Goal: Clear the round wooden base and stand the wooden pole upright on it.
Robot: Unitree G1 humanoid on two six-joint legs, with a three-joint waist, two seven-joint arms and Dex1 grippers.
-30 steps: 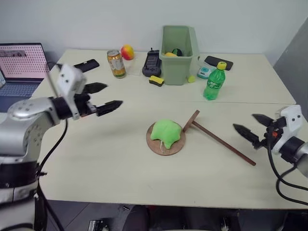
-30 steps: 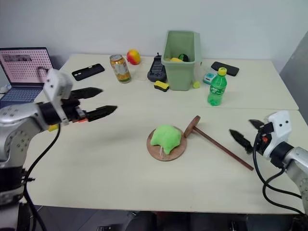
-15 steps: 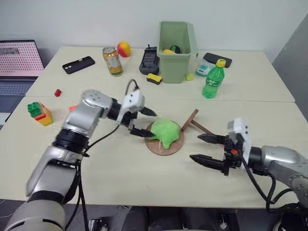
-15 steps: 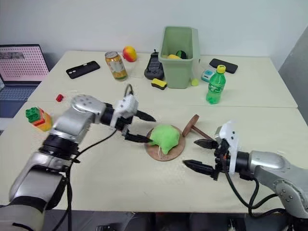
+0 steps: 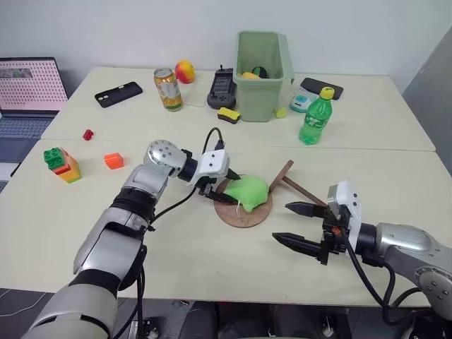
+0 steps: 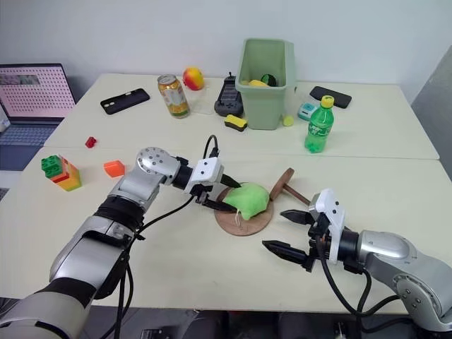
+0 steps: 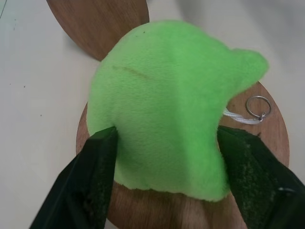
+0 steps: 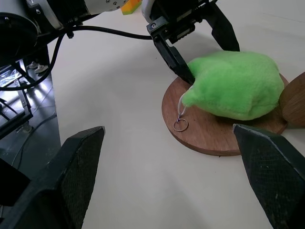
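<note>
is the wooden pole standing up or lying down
Lying down: the wooden pole rests flat on the table, its disc end beside the round wooden base.

So the count on the bench (image 5: 176, 268) went like this: one wooden base (image 5: 244, 214), one green plush (image 5: 247, 189) on top of it, one pole (image 5: 296, 188). One green bottle (image 5: 313, 118), one can (image 5: 169, 90), one green bin (image 5: 263, 65). Two black phones (image 5: 119, 94) lay flat, one at each end of the far side, plus one chunky black handset (image 5: 222, 89) by the bin. One piece of fruit (image 5: 186, 71), one yellow-and-black sponge-looking thing (image 5: 228, 115). One laptop (image 5: 31, 88). Small blocks: one stacked multicolour block (image 5: 61, 164), one orange (image 5: 113, 161), one red (image 5: 87, 134). And two end effectors, left (image 5: 222, 189) and right (image 5: 298, 224).
</note>
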